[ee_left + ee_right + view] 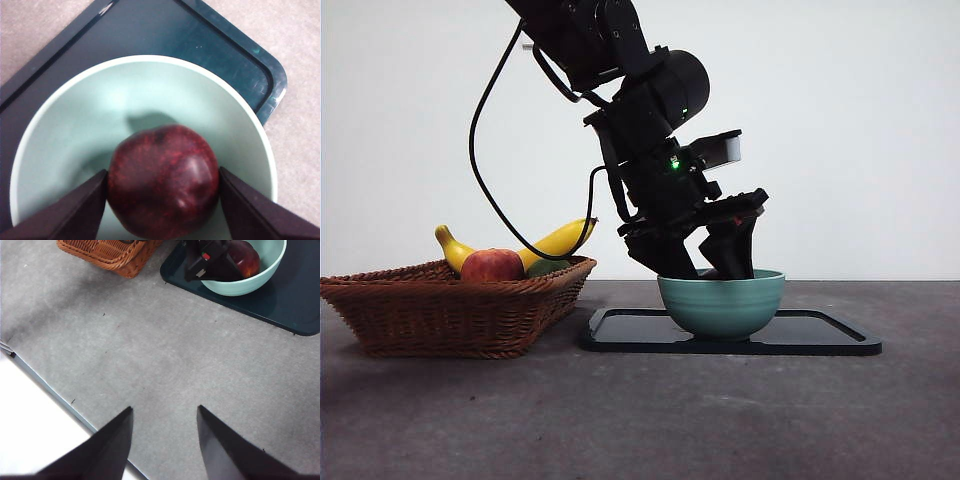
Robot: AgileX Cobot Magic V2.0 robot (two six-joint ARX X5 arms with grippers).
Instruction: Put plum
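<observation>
Two black jaws of my left gripper point(163, 187) pressed on the plum point(164, 180), one on each side, so it was closed on the fruit and carried it. I held the plum low inside the pale green bowl point(75, 105), close to the floor of the bowl, but I could not tell if it already touched. I judged that this low position was chosen so the round fruit would not drop and roll when the jaws let go. In the front view the left gripper point(715, 262) reached into the bowl point(722, 302) from above, with the arm leaning over it.

The bowl stood on a dark tray point(820, 335), which kept it in one fixed place on the grey table point(640, 420). Beside the tray was a wicker basket point(440, 310) with a banana point(560, 240), a red apple point(492, 265) and a small green thing I could not name.

My right gripper point(165, 432) waited well apart over bare table, jaws spread and holding nothing; I kept it away so that it could not disturb the placing. To my judgement, only the release remained.
</observation>
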